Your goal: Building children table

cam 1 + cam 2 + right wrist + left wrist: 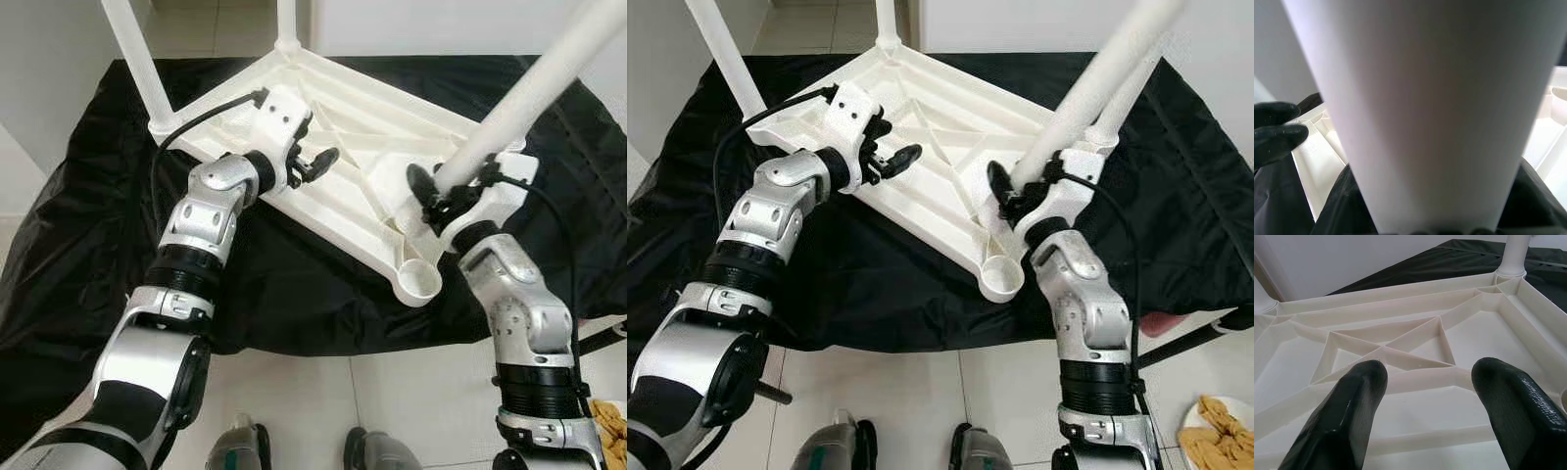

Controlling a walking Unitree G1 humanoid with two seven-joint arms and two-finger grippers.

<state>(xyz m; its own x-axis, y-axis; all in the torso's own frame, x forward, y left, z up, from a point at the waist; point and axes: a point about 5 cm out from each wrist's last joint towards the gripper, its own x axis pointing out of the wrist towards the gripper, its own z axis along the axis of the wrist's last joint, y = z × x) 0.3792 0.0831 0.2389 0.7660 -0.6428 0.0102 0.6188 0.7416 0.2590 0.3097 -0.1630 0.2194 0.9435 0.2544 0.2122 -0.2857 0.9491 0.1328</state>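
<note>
A white plastic children's table (343, 117) lies upside down on a black cloth. White legs stand in its far left corner (132, 54) and far corner (286, 24). The socket (421, 282) at the near corner is empty. My left gripper (318, 162) hovers open just above the ribbed underside (1400, 347), with nothing between its fingers (1342, 416). My right gripper (441, 191) is shut on the lower end of another white leg (529, 93), which slants up to the right over the table's near right part. That leg (1425, 112) shows close up in the right wrist view.
The black cloth (294, 284) drapes over a low surface and hangs above the tiled floor (411, 392). My feet (970, 450) stand at its near edge. A plate of snacks (1215, 416) lies on the floor at the right. White walls stand behind.
</note>
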